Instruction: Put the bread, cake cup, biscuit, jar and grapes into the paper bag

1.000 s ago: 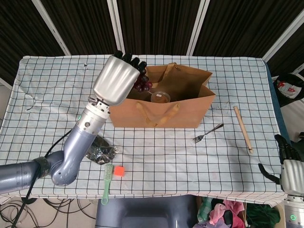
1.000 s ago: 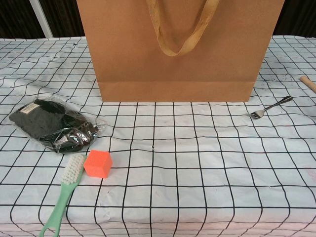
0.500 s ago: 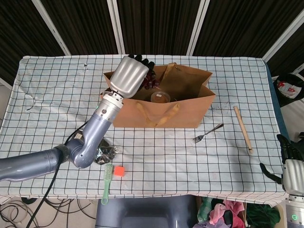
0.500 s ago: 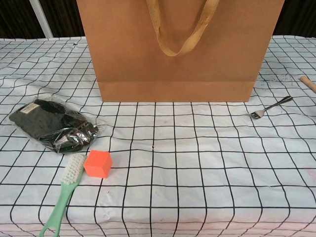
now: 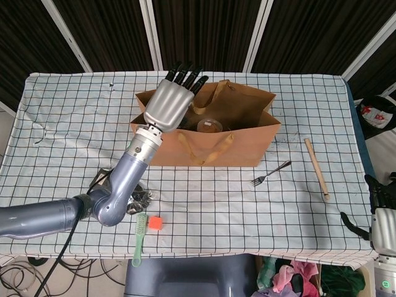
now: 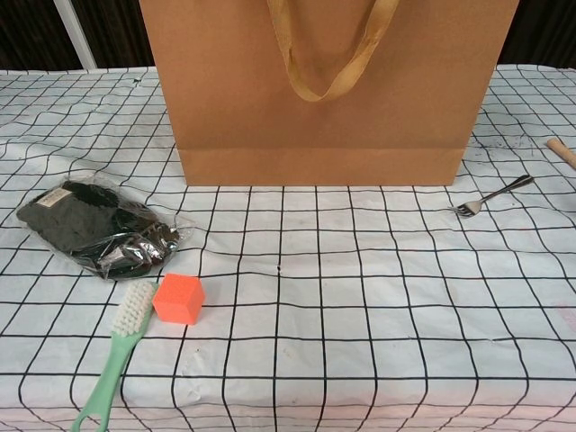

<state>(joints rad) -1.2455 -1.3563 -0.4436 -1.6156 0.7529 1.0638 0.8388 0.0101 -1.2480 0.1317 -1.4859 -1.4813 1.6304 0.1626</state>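
Grapes that hung from the left hand (image 5: pixel 170 102) half a second ago are gone from its grip; the hand now hovers over the left end of the paper bag's (image 5: pixel 247 145) open mouth with fingers spread and nothing in them. Inside the bag a clear-lidded cup (image 5: pixel 209 125) shows, and a dark shape lies beside it under the hand, too shadowed to identify. The bag stands toward the far edge of the bench (image 5: pixel 74 117), its handle (image 6: pixel 328 54) drooping over the front wall. The right hand (image 5: pixel 382 210) rests off the bench's right near corner, released, holding nothing. Nearer the front edge lie a dark plastic-wrapped packet (image 6: pixel 94 227), an orange cube (image 6: pixel 178 299), a green brush (image 6: pixel 112 360), and to the right a fork (image 6: pixel 493 195).
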